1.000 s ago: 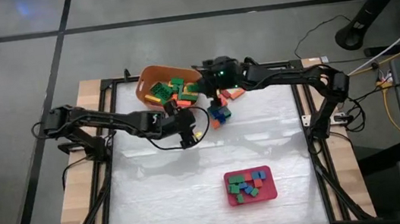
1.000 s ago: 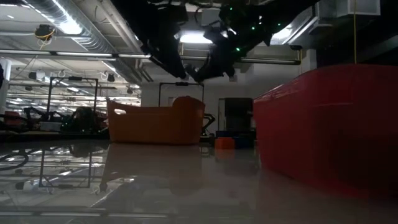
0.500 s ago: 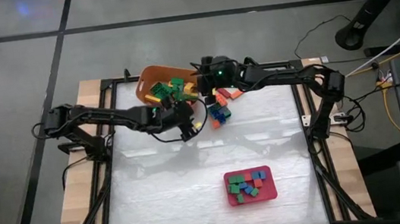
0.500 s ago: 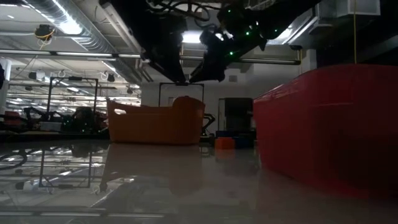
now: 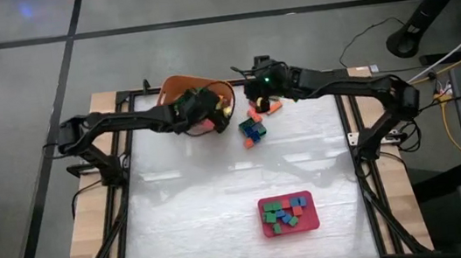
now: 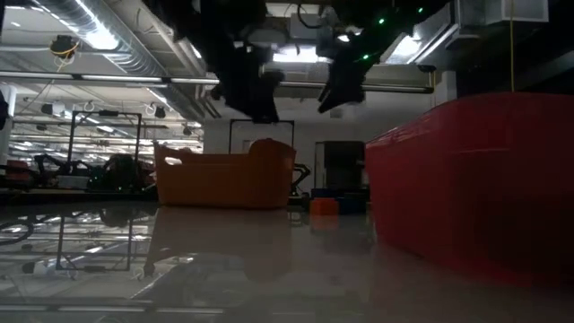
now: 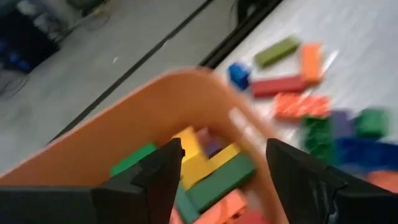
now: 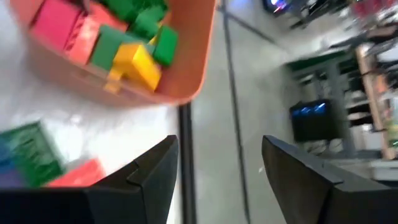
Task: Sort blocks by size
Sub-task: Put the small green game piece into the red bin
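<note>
Over the orange tub [image 5: 175,92] and the blocks beside it, both arms' fingers [image 7: 163,171] gape empty.

The tabletop [image 5: 197,212] looks glossy and smooth, mirroring light, with bare wood at its edges beside a black metal frame [image 5: 127,159]. On it, the orange tub [image 5: 175,90], red tray [image 5: 312,221] and blocks [image 5: 253,129] look like smooth plastic.

Industrial lab or workshop hall: exposed ceiling ducts [image 6: 108,40], strip lights, equipment racks [image 6: 76,148] behind the table [image 5: 223,209].
</note>
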Tool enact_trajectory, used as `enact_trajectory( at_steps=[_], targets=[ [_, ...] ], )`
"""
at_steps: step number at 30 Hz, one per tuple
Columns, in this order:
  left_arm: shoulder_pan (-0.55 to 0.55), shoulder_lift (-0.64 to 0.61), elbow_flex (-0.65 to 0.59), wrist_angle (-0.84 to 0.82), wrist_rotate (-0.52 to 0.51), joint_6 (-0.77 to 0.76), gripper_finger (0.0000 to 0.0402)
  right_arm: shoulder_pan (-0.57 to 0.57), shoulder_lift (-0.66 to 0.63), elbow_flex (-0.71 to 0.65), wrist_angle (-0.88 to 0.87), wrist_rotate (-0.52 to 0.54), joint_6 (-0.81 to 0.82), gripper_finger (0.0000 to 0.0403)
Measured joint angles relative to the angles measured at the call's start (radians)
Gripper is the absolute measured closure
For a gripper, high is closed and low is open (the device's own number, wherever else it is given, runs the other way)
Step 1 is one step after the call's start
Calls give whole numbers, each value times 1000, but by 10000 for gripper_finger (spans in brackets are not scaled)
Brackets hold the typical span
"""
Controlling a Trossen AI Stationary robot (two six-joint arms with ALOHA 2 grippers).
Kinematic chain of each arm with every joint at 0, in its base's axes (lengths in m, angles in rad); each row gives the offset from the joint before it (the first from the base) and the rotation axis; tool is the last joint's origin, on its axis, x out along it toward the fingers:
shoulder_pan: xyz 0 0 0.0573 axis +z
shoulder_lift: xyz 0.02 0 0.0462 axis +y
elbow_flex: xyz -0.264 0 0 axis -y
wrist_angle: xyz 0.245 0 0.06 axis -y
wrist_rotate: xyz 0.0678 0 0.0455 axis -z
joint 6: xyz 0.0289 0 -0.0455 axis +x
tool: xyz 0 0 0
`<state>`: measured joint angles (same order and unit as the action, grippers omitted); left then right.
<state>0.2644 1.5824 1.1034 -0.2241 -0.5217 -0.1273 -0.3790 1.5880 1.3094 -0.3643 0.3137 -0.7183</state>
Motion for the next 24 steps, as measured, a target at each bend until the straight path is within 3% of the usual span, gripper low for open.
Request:
enact_trajectory(
  at_steps=[6,12,17,24],
  targets=[
    [46,87,0,3,7,42,180,-1,-26,0,-302,-86,138,171],
    [32,129,0,0,154,78,180,0,-17,-4,-531,-316,254,171],
    [-17,133,0,-2,201,79,180,0,-13,-73,-496,-481,254,171],
    [-80,132,0,-5,198,112,180,-1,-13,-225,-244,-455,225,171]
  ],
)
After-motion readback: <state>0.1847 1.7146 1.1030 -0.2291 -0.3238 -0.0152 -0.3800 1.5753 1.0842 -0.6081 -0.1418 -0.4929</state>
